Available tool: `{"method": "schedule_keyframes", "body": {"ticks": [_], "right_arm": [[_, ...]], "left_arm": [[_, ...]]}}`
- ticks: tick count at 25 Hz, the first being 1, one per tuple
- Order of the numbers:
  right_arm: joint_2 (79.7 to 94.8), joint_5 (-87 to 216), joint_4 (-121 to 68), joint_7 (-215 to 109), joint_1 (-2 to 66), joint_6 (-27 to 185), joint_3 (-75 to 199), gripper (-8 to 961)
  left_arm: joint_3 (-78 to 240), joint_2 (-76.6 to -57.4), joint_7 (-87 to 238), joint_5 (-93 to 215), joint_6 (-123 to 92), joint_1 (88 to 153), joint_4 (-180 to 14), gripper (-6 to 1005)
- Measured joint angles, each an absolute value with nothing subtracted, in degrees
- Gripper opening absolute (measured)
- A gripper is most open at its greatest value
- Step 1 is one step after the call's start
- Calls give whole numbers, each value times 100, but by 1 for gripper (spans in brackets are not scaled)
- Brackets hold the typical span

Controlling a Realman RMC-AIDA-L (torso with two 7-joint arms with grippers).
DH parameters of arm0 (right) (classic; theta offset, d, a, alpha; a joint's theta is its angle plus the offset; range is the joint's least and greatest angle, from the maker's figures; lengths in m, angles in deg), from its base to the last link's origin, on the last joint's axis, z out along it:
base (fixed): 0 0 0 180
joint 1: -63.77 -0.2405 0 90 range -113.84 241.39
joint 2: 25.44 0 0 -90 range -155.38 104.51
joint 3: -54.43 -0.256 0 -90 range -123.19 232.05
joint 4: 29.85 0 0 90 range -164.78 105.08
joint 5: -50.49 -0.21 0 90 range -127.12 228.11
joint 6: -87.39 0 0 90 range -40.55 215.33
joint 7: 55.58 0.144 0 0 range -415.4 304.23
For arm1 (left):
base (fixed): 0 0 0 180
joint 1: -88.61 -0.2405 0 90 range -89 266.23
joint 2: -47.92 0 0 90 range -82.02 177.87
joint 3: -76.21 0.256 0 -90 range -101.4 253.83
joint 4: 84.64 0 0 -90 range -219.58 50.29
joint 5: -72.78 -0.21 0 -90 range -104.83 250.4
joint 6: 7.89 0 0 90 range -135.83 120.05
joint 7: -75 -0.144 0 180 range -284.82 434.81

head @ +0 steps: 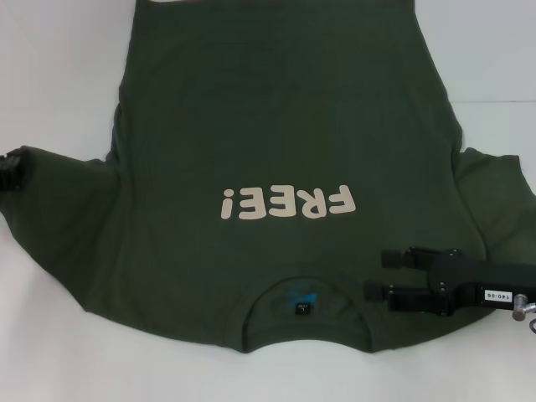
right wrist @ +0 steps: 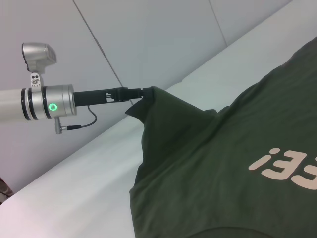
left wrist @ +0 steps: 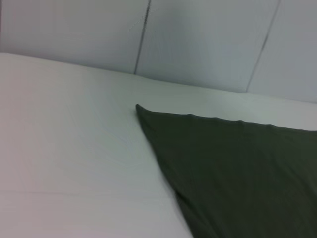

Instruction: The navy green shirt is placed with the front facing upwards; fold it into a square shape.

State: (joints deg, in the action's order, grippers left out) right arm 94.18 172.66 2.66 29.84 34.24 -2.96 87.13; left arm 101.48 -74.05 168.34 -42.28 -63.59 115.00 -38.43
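Left claw (right wrist: 144, 91) grips the navy green shirt's (head: 285, 126) sleeve; right claw (head: 387, 276) open above shoulder.

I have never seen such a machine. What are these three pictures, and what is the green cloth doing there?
It is a robot with two arms. One picture looks down from its head; the other two come from cameras on its wrists. A navy green shirt lies print-up on a white table, collar toward the robot. The left gripper has pinched the tip of one sleeve and holds it raised off the table; the right wrist camera shows this best. The right gripper hovers open beside the collar, over the other shoulder. The left wrist picture shows only shirt, table and the wall behind.
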Motion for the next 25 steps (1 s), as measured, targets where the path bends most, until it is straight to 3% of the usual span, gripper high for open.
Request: {"method": "schedule_keyframes", "body": {"ticks": [16, 25], "right_arm": [[9418, 17266, 267, 3013, 3425, -296, 8736, 900], [9410, 17274, 267, 2991, 3398, -289, 8753, 900]], "left_arm": [[10310, -7429, 17584, -4182, -8155, 11502, -3631, 3], [10309, -7601, 17768, -3998, -8122, 11821, -4147, 3]]}}
